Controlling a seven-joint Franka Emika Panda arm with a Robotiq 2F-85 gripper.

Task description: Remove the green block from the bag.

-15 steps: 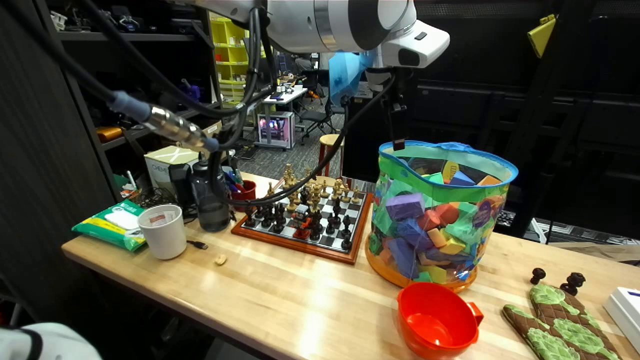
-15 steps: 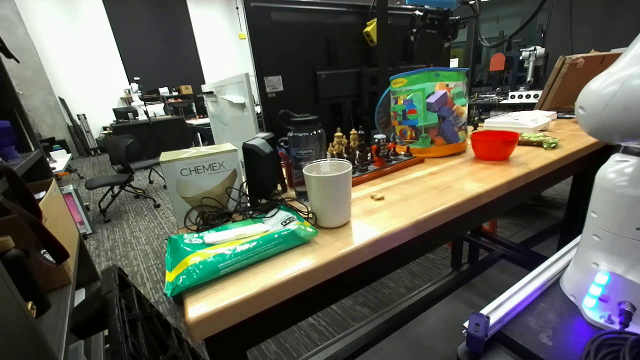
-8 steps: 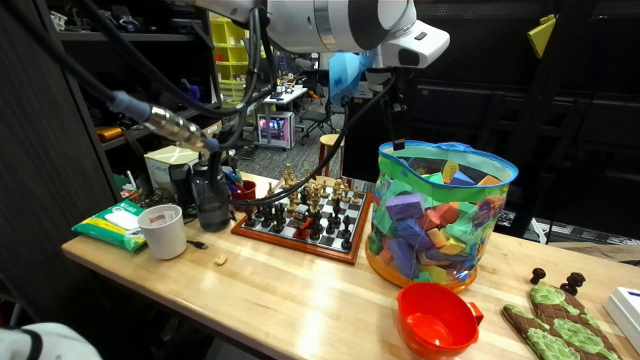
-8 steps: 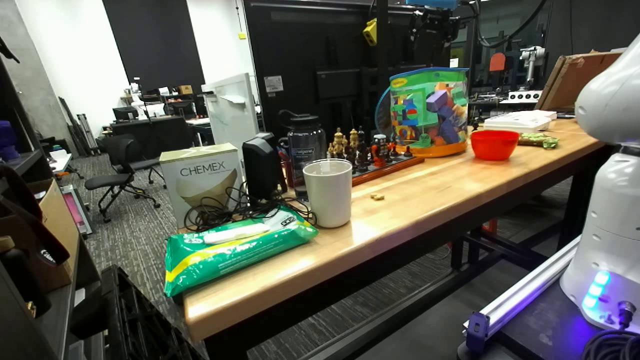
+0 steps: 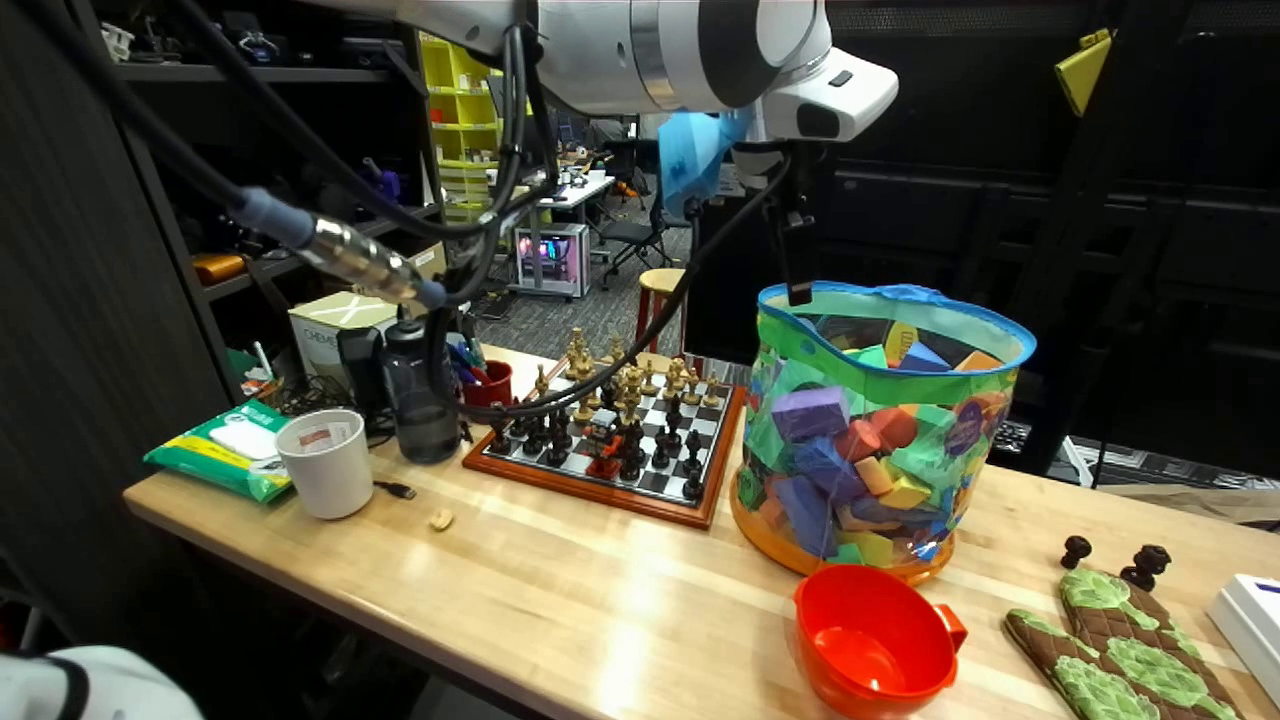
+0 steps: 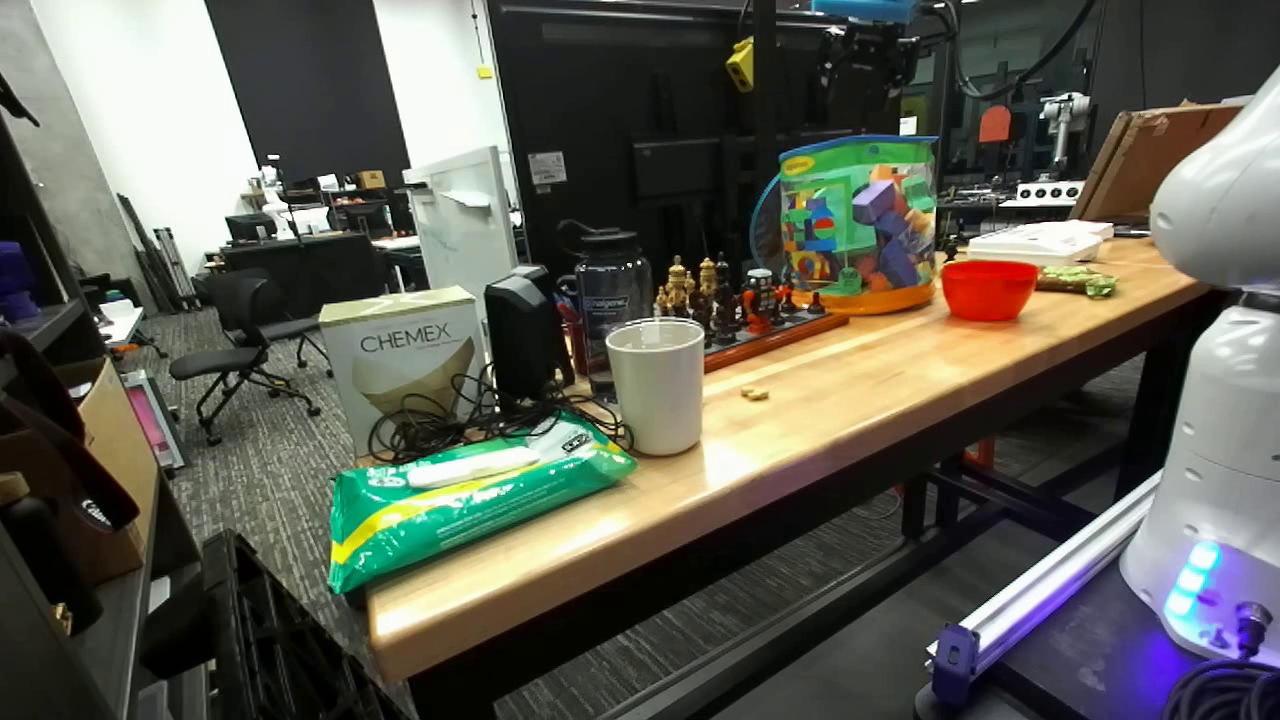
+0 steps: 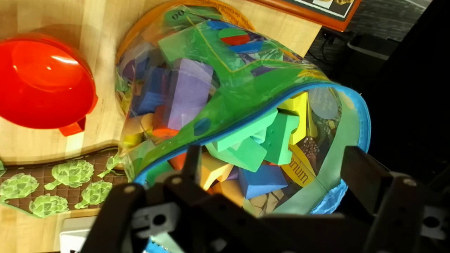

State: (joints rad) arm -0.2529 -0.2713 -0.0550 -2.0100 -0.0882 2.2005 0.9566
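The bag [image 5: 900, 385] is a clear cylinder with a green band and blue rim, full of coloured foam blocks. It stands open on the table and shows in both exterior views [image 6: 858, 152]. In the wrist view its mouth [image 7: 246, 105] is seen from above. Several mint-green foam pieces overlap inside it; the green block [image 7: 242, 154] seems to be among them, partly covered. My gripper [image 7: 274, 161] is open, with nothing between its fingers. It hangs above the bag; in an exterior view a fingertip [image 5: 800, 292] is level with the bag's far-left rim.
A red bowl [image 5: 878, 640] stands right in front of the bag. A chessboard with pieces [image 5: 620, 440] lies beside it. An artichoke-patterned mitt [image 5: 1130, 650] and a white box [image 5: 1250, 625] lie at the other side. A white cup [image 5: 325, 465] and a bottle [image 5: 420, 395] stand farther along.
The arm and its hanging cable have shifted slightly in the last half second, the arm link a little lower. The gripper has barely moved. The bag and the other objects are unmoved.
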